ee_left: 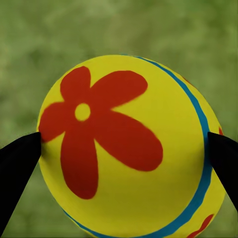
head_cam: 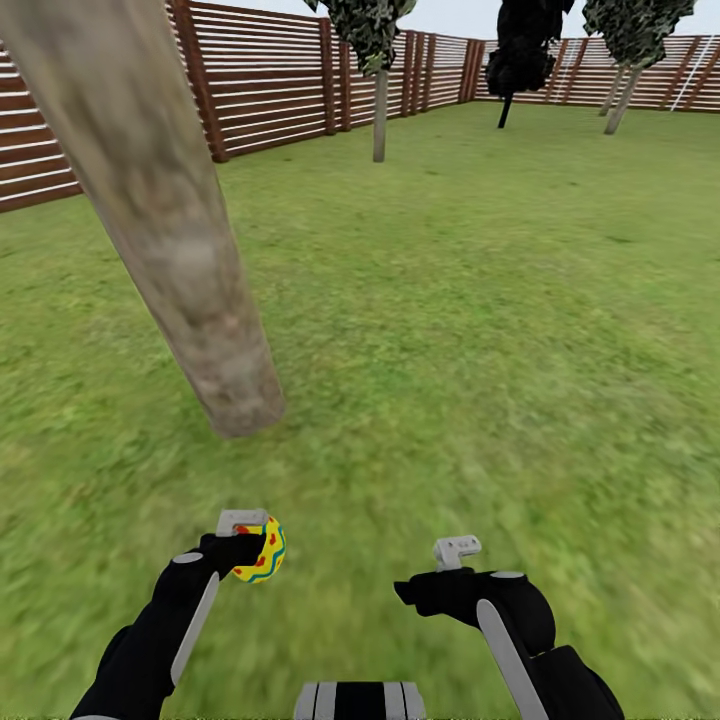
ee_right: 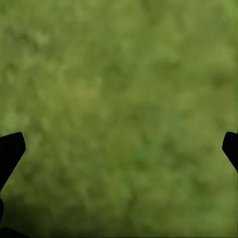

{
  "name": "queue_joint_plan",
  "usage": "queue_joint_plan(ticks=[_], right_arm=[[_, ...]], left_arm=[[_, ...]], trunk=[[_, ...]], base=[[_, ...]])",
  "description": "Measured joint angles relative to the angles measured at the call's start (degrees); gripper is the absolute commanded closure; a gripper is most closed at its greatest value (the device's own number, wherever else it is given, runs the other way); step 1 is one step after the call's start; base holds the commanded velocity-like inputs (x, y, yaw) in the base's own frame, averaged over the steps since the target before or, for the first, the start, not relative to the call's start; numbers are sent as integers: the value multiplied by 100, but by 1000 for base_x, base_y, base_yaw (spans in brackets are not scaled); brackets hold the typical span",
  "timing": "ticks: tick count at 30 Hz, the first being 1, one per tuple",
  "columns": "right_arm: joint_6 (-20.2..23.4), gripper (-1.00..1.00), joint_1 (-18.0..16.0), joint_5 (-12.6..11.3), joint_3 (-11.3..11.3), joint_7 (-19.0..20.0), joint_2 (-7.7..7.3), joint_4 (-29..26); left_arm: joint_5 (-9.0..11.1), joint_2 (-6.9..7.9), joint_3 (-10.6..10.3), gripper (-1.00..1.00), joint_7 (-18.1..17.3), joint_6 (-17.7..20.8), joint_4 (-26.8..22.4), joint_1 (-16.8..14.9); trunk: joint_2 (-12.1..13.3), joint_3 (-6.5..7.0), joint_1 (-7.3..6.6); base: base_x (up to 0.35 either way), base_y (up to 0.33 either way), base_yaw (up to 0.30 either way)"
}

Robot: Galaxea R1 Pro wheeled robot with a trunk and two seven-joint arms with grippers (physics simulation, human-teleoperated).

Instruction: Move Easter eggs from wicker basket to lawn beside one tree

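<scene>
One Easter egg [head_cam: 262,549], four trees, one thick trunk [head_cam: 160,210] nearest, two claws

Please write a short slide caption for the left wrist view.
Left gripper holds a yellow Easter egg with red flower above the lawn.

mottled green grass [head_cam: 480,330] spreads everywhere; a brown slat fence [head_cam: 270,80] runs from 9 to 1 o'clock under pale sky [head_cam: 460,15].
</scene>
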Motion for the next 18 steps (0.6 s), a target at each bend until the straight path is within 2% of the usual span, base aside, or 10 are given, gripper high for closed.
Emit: queue_joint_plan(ticks=[18], right_arm=[[0,-100,3,0,0,0,3,1]], left_arm=[[0,0,-2,100,-2,-25,-8,0]], trunk=[[-24,-399,46]], base=[[0,0,0]])
